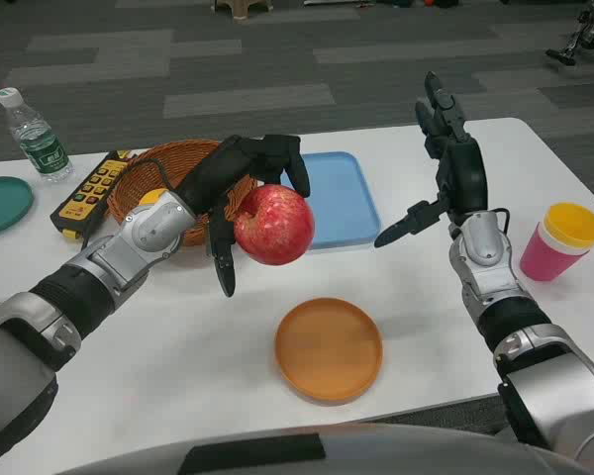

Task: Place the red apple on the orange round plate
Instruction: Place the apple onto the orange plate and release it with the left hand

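The left hand (240,183) holds the apple (273,225), red with pale speckles, its fingers (223,267) wrapped around it, above the tabletop (168,336) between basket (148,178) and orange plate (329,348). The plate lies near the front edge. The right hand (445,168) hovers with fingers spread, holding nothing.

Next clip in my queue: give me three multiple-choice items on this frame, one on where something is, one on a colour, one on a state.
1. Where is the apple?
A. on the orange plate
B. in the left hand, above the table
C. in the basket

2. What colour is the tray behind the apple?
A. blue
B. green
C. red

3. How is the right hand?
A. holding a cup
B. pressed on the table
C. open, holding nothing

Key: 1 B, the left hand grips it, up and left of the orange plate; 2 A, the tray is light blue; 3 C, its fingers are spread and raised.
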